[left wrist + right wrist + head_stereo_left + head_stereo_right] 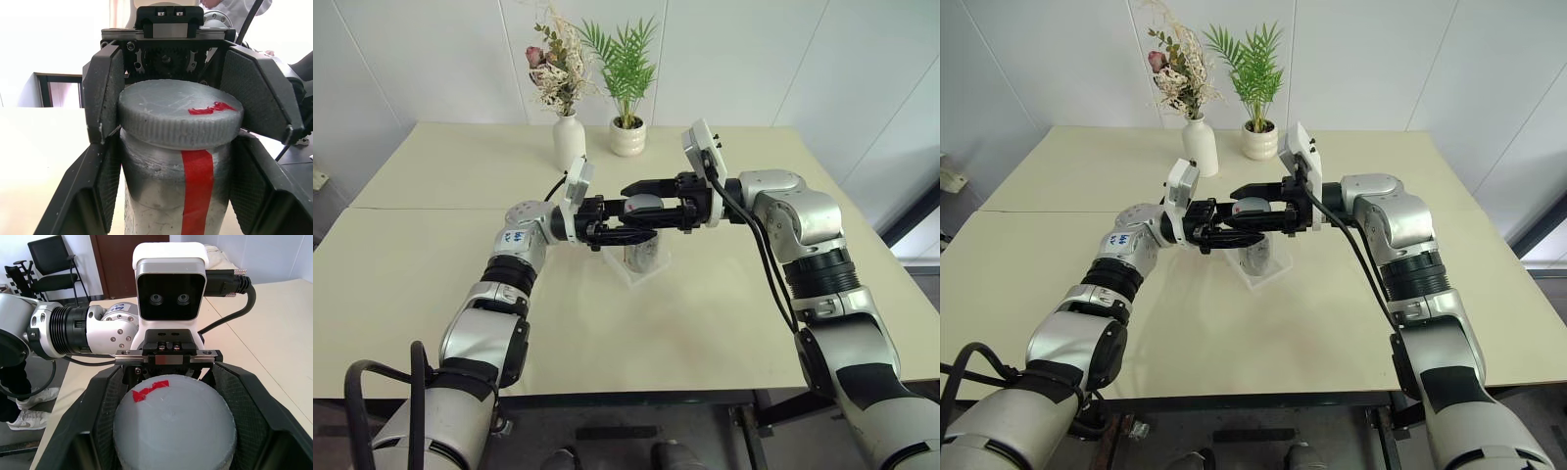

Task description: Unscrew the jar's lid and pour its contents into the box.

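Observation:
The clear jar (166,196) with its red label strip is held just above the clear box (628,277) at the table's middle. My left gripper (646,235) reaches in from the left and is shut on the jar's body. Coming from the right, my right gripper (632,204) is shut on the grey lid (181,117), which sits on the jar's top. In the right wrist view the lid (173,423) sits between both pads. The jar's cloudy wall and the fingers hide the contents.
A white vase of dried flowers (569,140) and a ribbed white pot with a green plant (628,137) stand at the table's back. The cream table (705,323) spreads wide around the box. A chair (49,269) and a person's shoes (27,418) lie beyond the table.

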